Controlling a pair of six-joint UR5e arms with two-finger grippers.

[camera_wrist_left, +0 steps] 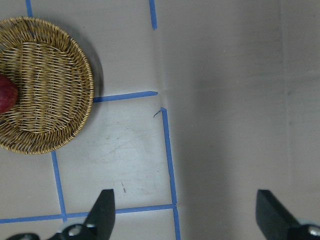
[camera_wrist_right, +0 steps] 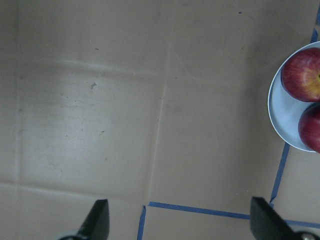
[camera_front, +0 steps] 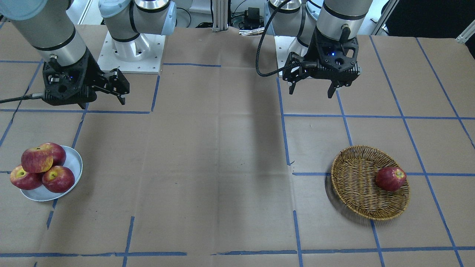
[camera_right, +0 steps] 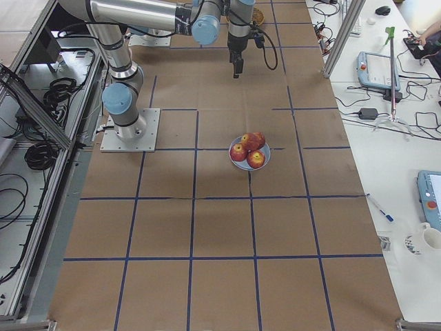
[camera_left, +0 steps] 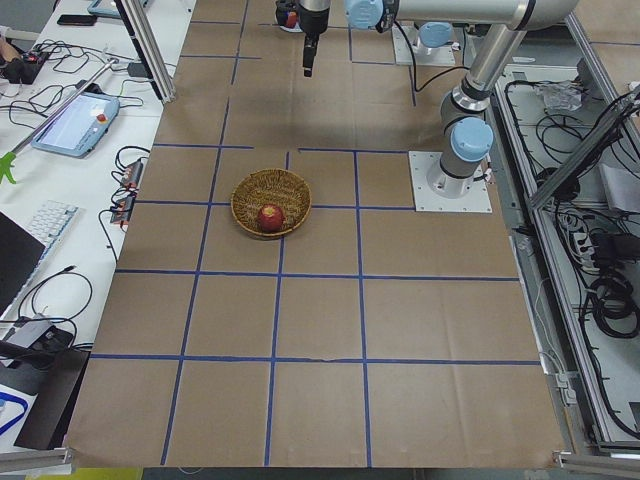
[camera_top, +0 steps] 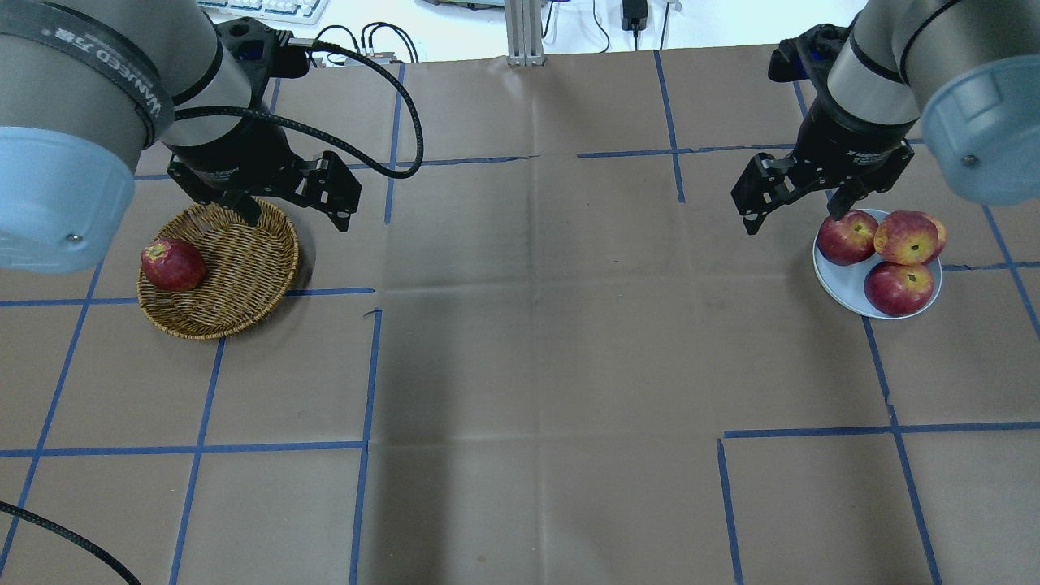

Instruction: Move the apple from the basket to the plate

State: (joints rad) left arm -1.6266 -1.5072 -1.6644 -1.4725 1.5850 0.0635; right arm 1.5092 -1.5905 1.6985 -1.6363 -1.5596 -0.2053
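The striped yellow-orange blushed apple (camera_front: pixel 37 159) lies on top of three dark-red apples on the white plate (camera_front: pixel 74 159); both show in the overhead view, apple (camera_top: pixel 906 237) and plate (camera_top: pixel 841 280). The wicker basket (camera_front: pixel 356 185) (camera_top: pixel 244 260) holds one deep-red apple (camera_front: pixel 390 178) (camera_top: pixel 172 265). My right gripper (camera_front: pixel 102 103) (camera_top: pixel 792 219) hangs open and empty above the table, beside the plate. My left gripper (camera_front: pixel 311 92) (camera_top: pixel 296 219) hangs open and empty above the bare table, beside the basket. The wrist views show both gripper (camera_wrist_left: pixel 185 200) (camera_wrist_right: pixel 180 210) jaws wide apart.
Brown paper with a blue tape grid (camera_top: pixel 366 366) covers the table. The two arm bases (camera_front: pixel 130 52) (camera_front: pixel 297 44) stand at the robot's side of the table. A bench with a tablet (camera_left: pixel 75 120) and cables runs along the table's side opposite the arm bases.
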